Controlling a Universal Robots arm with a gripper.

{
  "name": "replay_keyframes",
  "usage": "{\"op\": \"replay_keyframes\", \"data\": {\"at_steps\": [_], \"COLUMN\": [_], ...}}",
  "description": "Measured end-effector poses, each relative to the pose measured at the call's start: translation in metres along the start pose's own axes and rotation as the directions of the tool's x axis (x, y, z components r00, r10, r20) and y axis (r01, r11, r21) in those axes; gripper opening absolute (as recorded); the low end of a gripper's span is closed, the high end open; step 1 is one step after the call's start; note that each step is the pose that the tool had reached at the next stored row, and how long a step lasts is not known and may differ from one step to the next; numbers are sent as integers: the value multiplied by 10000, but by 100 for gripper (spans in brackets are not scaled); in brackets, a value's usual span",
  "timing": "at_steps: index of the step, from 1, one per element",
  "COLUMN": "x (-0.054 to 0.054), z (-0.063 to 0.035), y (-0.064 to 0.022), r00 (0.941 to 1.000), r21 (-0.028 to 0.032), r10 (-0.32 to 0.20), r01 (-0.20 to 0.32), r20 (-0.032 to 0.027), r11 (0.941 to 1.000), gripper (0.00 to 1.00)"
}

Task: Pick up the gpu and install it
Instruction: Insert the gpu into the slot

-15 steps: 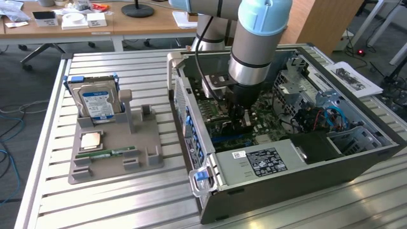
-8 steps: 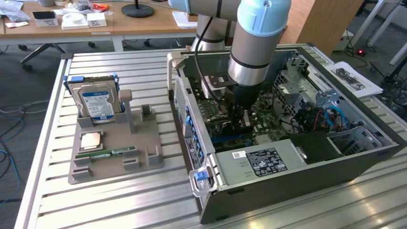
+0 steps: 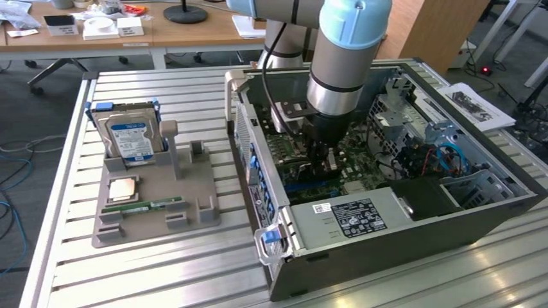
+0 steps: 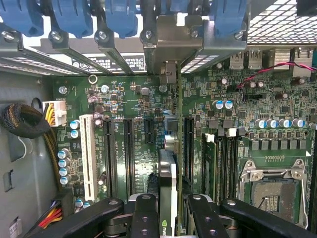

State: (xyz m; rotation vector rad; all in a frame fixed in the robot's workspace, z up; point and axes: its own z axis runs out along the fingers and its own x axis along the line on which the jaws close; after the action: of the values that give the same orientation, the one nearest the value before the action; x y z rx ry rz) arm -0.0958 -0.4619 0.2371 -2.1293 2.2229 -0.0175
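Your end effector (image 4: 171,202) grasps the gpu (image 4: 167,168), edge-on over the motherboard (image 4: 129,99), inside the case (image 3: 385,231).

On the counter (image 3: 154,282), a holder (image 3: 192,199) sits at the exterior view's left of the open computer case (image 3: 385,250). A hard drive (image 3: 133,138) stands upright at the holder's far end, with a memory stick (image 3: 141,207) lying nearer. Inside the case, the gripper (image 4: 171,206) holds the gpu (image 4: 167,168) edge-on over the motherboard (image 4: 129,99).
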Motion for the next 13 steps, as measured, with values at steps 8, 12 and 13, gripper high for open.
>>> {"op": "replay_keyframes", "data": {"at_steps": [8, 12, 13], "x": [0, 0, 0], "z": [0, 0, 0], "y": [0, 0, 0], "r00": [10000, 10000, 10000], "r21": [1, 0, -1], "r10": [-27, -37, -38], "r01": [27, 37, 38], "r20": [1, 2, 3], "r11": [10000, 10000, 10000], "gripper": [27, 27, 27]}}
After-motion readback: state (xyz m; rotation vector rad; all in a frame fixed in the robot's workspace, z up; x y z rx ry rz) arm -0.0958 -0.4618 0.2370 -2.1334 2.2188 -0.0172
